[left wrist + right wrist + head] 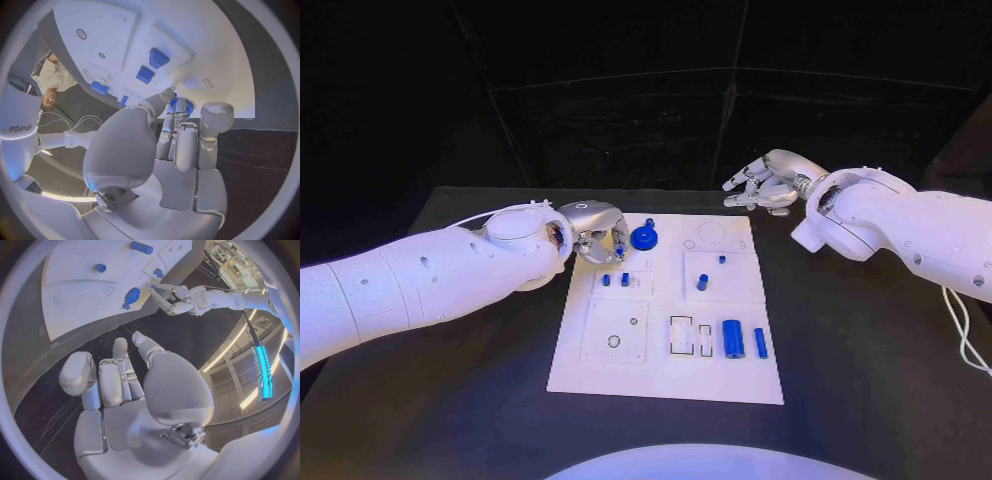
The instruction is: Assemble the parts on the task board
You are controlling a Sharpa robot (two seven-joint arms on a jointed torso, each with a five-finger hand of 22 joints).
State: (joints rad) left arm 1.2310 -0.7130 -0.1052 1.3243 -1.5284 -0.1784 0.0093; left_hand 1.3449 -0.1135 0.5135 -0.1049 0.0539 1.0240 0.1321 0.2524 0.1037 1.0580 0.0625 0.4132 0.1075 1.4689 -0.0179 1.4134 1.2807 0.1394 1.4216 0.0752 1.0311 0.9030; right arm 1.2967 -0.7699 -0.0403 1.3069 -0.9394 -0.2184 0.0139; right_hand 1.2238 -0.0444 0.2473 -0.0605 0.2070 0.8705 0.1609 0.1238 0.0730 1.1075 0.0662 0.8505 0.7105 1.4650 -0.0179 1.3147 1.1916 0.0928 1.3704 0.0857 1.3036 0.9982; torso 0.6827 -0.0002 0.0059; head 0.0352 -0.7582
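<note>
Near edge of white board (589, 375): two blue cylinders (733, 338) lie side by side beside a white slot. Mid board: small blue pegs (623, 279) stand upright in the left panel, two blue pegs (702, 283) in the right panel. Far left corner: blue round knob (643, 238) on the board, left hand (599, 240) just beside it, fingertips (170, 96) pinching a small blue piece. Right hand (764, 185) off the board's far right corner over black table (877, 380), fingers loosely curled, holding nothing.

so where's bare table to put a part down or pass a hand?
Free: black table right of the task board, below the right hand; also the table's near strip. Crowded: the board's far-left corner, left hand beside the round blue part.
</note>
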